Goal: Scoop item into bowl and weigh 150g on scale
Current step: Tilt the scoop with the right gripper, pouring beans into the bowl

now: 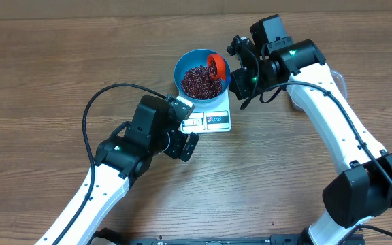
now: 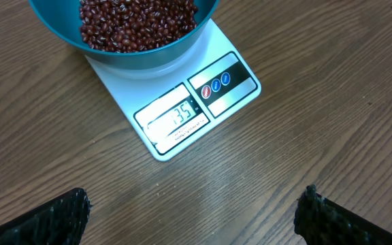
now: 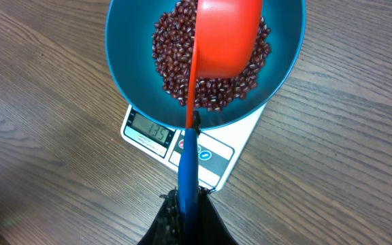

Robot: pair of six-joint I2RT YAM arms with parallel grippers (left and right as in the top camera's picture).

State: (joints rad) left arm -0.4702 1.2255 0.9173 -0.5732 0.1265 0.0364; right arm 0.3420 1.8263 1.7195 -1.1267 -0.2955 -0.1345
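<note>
Right gripper (image 3: 186, 216): clamped shut on the blue handle of the scoop (image 3: 224, 34).
Cup: orange, at 12 o'clock from the jaws, tipped over the bowl (image 3: 124, 68); contents hidden.
Beans (image 3: 172, 61): heaped in the bowl directly under the cup, spreading toward 10 o'clock.
Scale (image 3: 240, 146): beneath the bowl, display at 11 o'clock, seemingly reading 135.
Left gripper (image 2: 192, 218): spread wide, empty, scale at its 12 o'clock.
Risk: a full dump could overshoot the target; a cup pressing on the rim could skew the reading.
</note>
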